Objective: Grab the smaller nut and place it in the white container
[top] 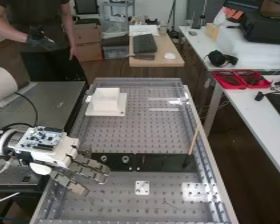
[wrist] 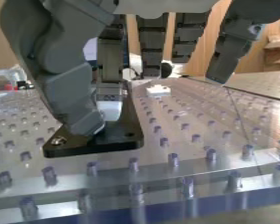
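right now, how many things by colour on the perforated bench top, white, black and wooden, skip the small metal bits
white: 2, the white square container and the small white plate with holes
black: 1, the long flat black plate
wooden: 1, the thin wooden stick
total: 4

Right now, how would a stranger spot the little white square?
Find the dotted tray, then the black strip lying across it. On the high view's near side of the strip sits the little white square. Dark-spotted and flat, it is far smaller than the boxy white piece at the tray's far end.
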Tool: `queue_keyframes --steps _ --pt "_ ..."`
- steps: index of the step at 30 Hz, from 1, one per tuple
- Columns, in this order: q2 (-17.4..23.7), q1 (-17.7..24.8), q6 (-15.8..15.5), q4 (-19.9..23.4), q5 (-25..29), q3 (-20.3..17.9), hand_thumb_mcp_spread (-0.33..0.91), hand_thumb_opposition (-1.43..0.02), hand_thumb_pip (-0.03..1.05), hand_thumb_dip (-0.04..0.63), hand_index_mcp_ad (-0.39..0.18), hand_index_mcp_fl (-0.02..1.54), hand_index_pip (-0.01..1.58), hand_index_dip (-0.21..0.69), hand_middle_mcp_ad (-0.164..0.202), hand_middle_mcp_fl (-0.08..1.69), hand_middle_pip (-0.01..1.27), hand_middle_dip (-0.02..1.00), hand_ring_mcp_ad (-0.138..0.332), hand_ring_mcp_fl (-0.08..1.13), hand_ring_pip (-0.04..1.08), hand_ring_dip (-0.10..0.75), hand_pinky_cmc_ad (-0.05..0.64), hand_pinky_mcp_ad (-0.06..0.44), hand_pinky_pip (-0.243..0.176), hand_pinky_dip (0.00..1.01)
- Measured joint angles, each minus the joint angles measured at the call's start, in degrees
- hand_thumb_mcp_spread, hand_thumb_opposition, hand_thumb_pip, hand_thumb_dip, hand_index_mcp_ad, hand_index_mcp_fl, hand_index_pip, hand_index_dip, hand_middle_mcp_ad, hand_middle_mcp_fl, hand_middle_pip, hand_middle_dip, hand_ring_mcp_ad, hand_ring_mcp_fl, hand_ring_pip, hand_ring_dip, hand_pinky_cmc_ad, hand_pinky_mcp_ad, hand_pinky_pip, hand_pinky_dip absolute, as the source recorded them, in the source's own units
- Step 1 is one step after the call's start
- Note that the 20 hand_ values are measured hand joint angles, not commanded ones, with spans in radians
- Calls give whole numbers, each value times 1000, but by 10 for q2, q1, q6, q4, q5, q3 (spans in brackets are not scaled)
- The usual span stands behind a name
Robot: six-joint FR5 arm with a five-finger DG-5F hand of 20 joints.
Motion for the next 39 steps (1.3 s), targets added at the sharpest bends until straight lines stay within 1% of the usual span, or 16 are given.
queue_keyframes --steps 4,6,7,10,12,14,16,17,20,21,25,27,33,39 --pt "-1 -1 -1 2 -1 1 429 -820 700 253 -145 138 1557 188 80 136 129 229 115 0 99 96 379 293 -59 459" --pt "-1 -1 -2 3 -2 1 429 -820 695 253 -134 164 1552 187 84 183 129 229 115 0 99 96 379 293 -59 459" --pt "-1 -1 -2 3 -2 2 429 -820 691 251 -133 180 1552 187 80 178 129 229 115 0 101 96 379 293 -59 454" --pt "-2 0 -2 2 -3 3 429 -820 682 253 -110 215 1543 187 80 202 129 229 115 0 99 96 379 293 -59 436" --pt "-2 0 -2 0 -3 4 429 -810 677 253 -84 246 1536 169 80 201 129 229 119 0 99 96 379 293 -59 436" --pt "-2 0 -1 0 -2 4 431 -819 677 253 -77 258 1539 173 79 194 129 229 115 0 101 96 379 293 -58 442" --pt "-2 1 1 0 -1 4 426 -822 677 253 -77 258 1539 173 82 215 129 229 115 0 98 98 379 293 -58 419" --pt "-2 1 2 1 -1 4 426 -822 674 251 -77 274 1539 173 82 215 129 229 115 0 94 94 379 293 -40 421" --pt "-2 2 4 1 0 3 429 -819 670 251 -75 286 1539 173 79 215 126 229 119 0 96 94 384 293 -40 419" --pt "-2 2 4 1 0 3 429 -819 670 251 -75 286 1539 173 79 218 126 229 115 0 93 94 367 293 -40 419" --pt "-2 2 5 1 2 3 429 -826 670 251 -75 286 1539 173 79 215 126 229 115 0 99 105 365 293 -44 405" --pt "-2 2 5 2 2 3 429 -826 670 251 -75 286 1539 173 79 215 126 229 115 0 98 112 365 293 -37 405" --pt "-1 3 5 3 2 2 428 -836 670 251 -75 288 1541 171 79 215 126 229 115 0 93 112 367 293 -33 405" --pt "-1 4 6 4 1 3 447 -841 672 251 -79 239 1539 175 79 215 126 229 115 0 93 112 363 293 -33 405"
